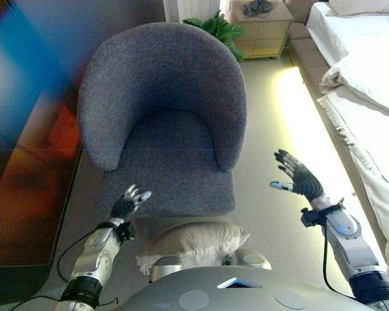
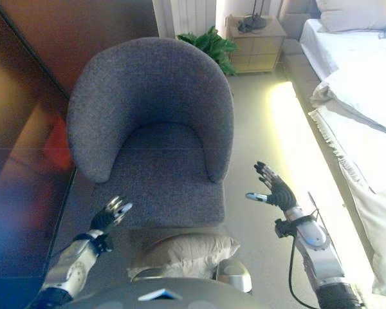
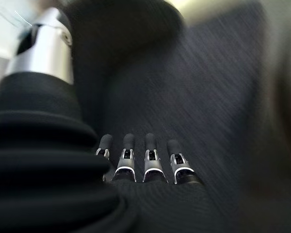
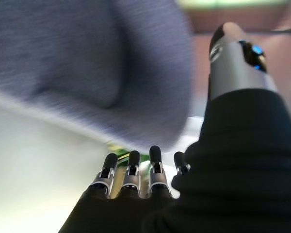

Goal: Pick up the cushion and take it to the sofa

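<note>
Cream cushion (image 1: 198, 241), plump, creased, on floor.

From up at the robot's head, the two eye views look steeply down and forward, side by side, sharing the grey armchair (image 1: 162, 123) and the floor around it. Each wrist camera sits very close behind its own fingers (image 3: 135, 165), looking along them at the same chair's upholstery from opposite sides.
</note>
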